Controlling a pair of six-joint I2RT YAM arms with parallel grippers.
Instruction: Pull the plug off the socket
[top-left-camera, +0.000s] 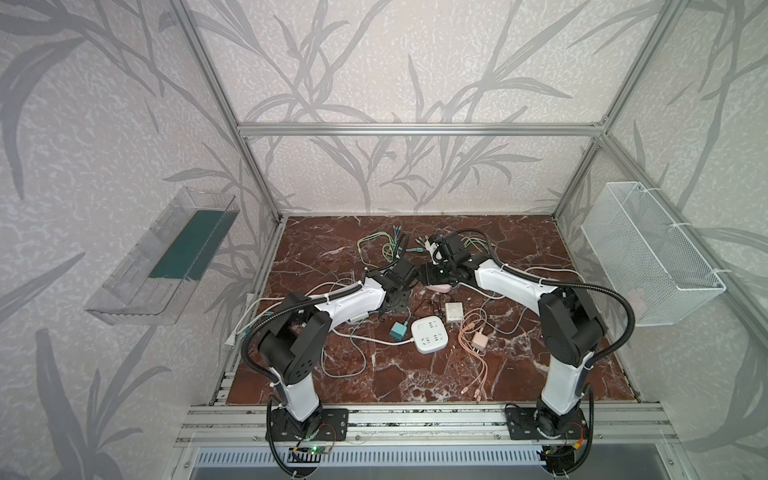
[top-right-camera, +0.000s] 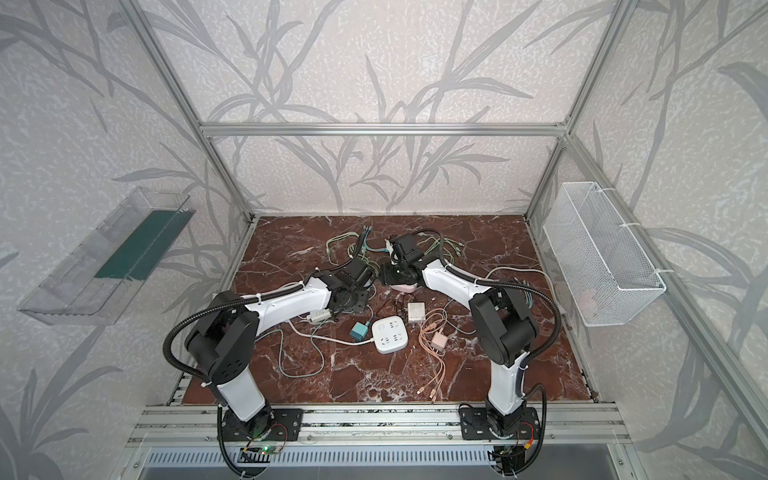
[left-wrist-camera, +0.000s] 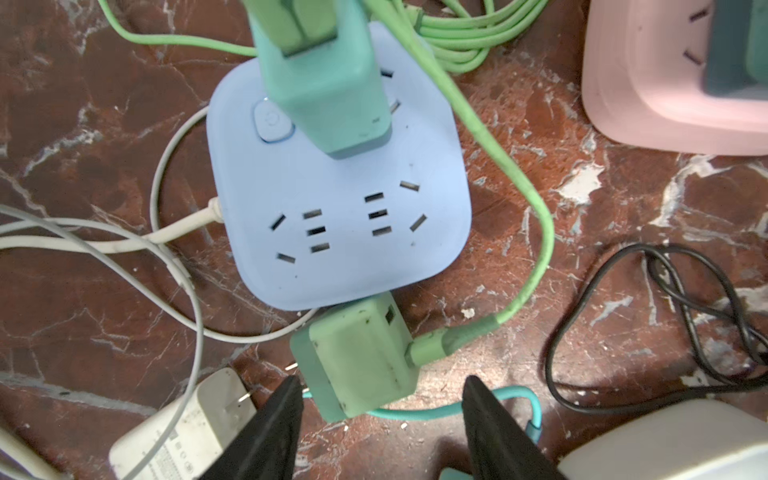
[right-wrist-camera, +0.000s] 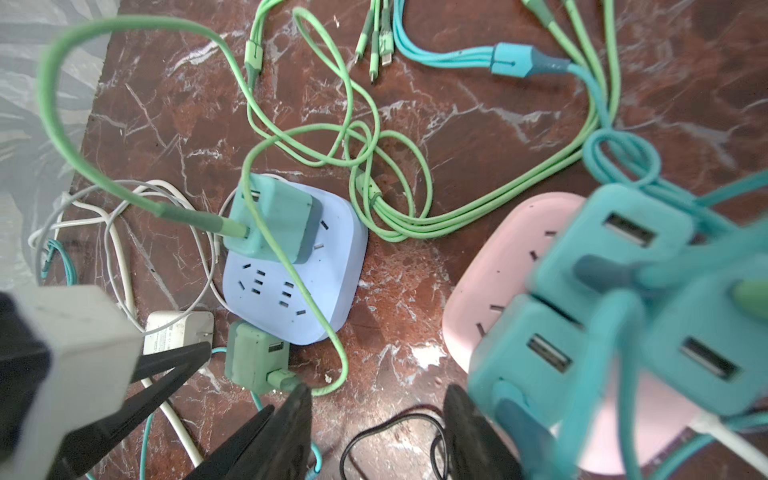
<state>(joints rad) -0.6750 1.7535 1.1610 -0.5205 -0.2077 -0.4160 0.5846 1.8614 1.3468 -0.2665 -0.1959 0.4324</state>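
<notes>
While the left gripper (left-wrist-camera: 382, 392) hangs over the marble table (left-wrist-camera: 83, 104) with its jaws apart, it clamps nothing. The light green plug (left-wrist-camera: 357, 357) lies loose on its side between the black fingertips (left-wrist-camera: 286, 407). Its prongs are clear of any slot, and it lies just beside the edge of the blue socket block (left-wrist-camera: 340, 232). A teal plug (left-wrist-camera: 328, 83) stands seated in that block.

Right gripper (right-wrist-camera: 378, 399): jaws spread and empty, above the marble between the blue block and the pink socket block (right-wrist-camera: 498, 266), which carries three turquoise adapters (right-wrist-camera: 615, 241).

In both top views the left gripper sits at ten o'clock from the white socket block (top-left-camera: 430, 334) and the pink block at twelve o'clock. The blue block cannot be made out there.
</notes>
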